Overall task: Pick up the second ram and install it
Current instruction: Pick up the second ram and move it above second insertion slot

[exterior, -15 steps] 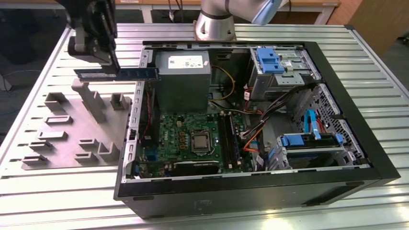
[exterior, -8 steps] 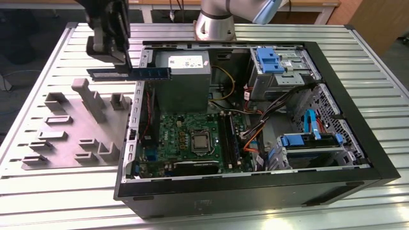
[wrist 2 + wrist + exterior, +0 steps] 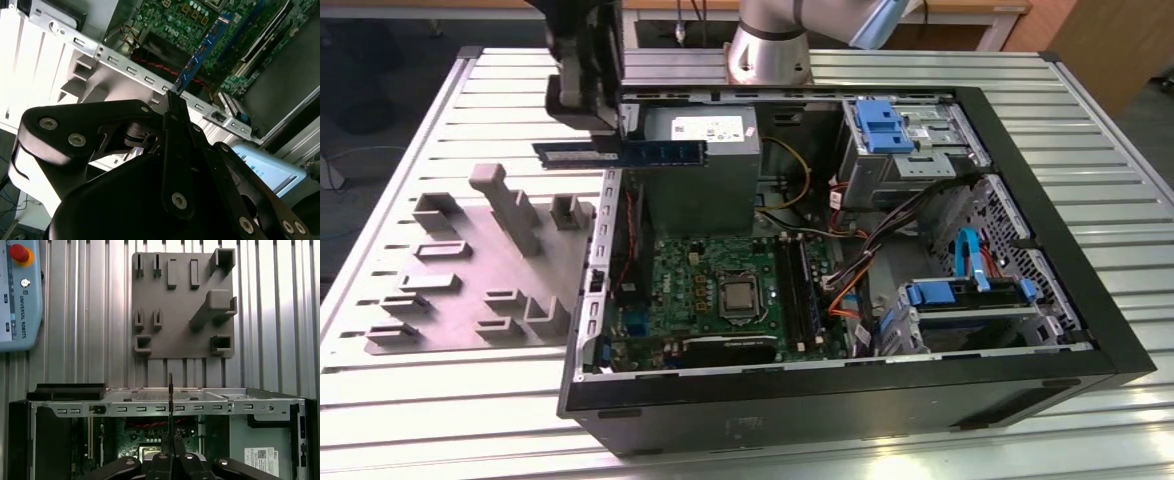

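The second ram (image 3: 654,152) is a slim, dark board that hangs level in the air over the back edge of the open computer case (image 3: 1067,330), at the exterior view's left. My gripper (image 3: 606,138) is shut on its middle from above. In the second wrist view the ram (image 3: 202,47) sticks out from between the closed fingers (image 3: 175,112) toward the green motherboard (image 3: 185,20). The first wrist view sees the ram (image 3: 170,400) edge-on, as a thin line above the case frame. The motherboard (image 3: 707,290) lies flat inside the case, well below the stick.
A grey fixture plate (image 3: 467,280) with raised blocks lies on the slatted table (image 3: 427,370), at the exterior view's left of the case. Blue drive brackets (image 3: 947,295) and cable bundles (image 3: 854,270) fill the case's other side. A teach pendant (image 3: 20,295) rests on the table.
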### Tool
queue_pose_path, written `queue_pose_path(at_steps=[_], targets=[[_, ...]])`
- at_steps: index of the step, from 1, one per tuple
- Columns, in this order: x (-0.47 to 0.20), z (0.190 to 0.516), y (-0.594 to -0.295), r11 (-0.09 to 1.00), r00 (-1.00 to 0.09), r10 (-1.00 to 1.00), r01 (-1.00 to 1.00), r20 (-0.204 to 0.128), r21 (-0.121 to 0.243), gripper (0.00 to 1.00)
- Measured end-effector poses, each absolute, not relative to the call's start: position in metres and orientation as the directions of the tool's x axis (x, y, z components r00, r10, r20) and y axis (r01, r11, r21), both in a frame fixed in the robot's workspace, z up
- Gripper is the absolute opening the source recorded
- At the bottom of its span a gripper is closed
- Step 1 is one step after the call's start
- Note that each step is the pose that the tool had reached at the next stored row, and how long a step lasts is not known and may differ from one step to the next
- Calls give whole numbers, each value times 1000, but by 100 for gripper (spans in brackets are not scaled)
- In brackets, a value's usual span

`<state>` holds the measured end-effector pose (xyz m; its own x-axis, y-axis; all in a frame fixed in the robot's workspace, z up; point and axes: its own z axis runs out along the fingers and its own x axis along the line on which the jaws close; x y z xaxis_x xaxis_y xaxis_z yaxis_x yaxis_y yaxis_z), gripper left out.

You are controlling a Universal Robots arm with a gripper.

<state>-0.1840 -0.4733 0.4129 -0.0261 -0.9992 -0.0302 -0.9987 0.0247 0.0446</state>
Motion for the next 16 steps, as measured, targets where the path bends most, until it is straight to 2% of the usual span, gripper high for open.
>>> queue_pose_path(at_steps=[16], targets=[[-138,413,-473,25,-26,-999,-999,-30,44,11]])
